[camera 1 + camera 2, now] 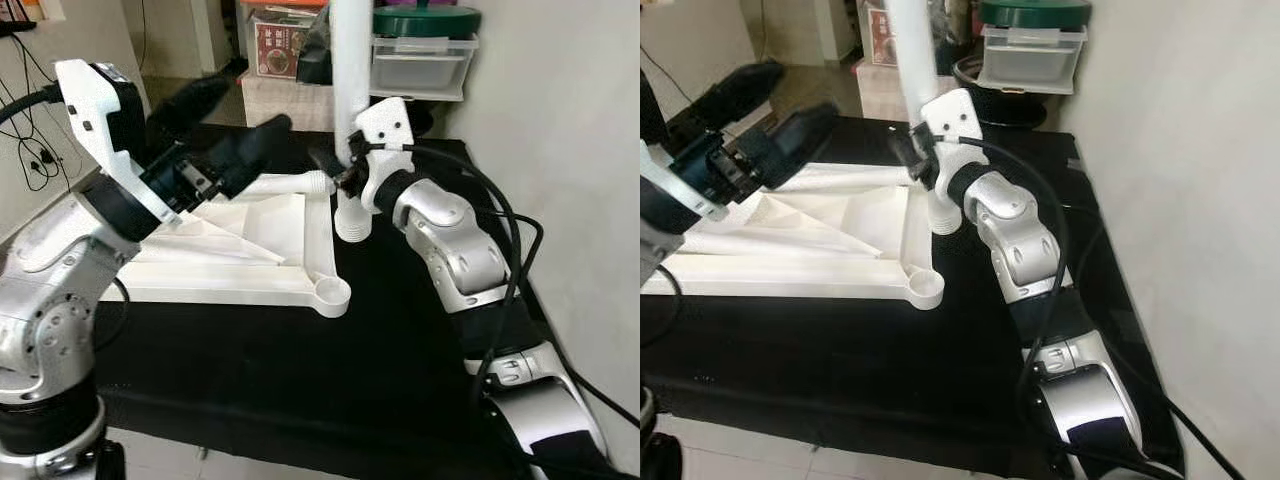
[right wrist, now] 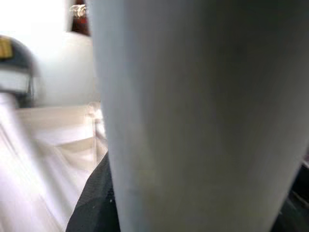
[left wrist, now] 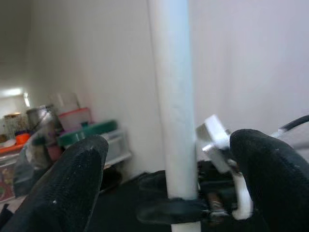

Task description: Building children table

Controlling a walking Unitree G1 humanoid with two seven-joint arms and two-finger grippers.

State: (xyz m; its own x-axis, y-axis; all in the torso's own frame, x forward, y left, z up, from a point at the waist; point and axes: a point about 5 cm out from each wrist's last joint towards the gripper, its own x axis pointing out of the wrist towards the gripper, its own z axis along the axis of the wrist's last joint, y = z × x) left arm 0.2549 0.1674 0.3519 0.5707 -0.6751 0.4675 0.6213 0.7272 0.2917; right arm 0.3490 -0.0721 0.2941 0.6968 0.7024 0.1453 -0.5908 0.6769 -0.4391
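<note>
A white children's table top [image 1: 240,268] lies upside down on the black surface [image 1: 300,380]. A white table leg [image 1: 350,80] is held upright in the air, ribbed end down. My right gripper [image 1: 345,172] is shut on the leg low down; the right wrist view has the leg [image 2: 193,121] pressed close. My left gripper [image 1: 225,122] hovers open above the table top, pointing at the leg. Seen from the left wrist, the leg [image 3: 174,96] is between and beyond the two black fingers [image 3: 67,188]. An empty round socket [image 1: 330,293] sits at the near right corner.
A pale wall [image 1: 560,120] runs close along the right side. At the back stand a clear drawer box [image 1: 420,65] with a green lid [image 1: 425,20] and a cardboard box [image 1: 280,45]. Cables [image 1: 35,150] hang at the left.
</note>
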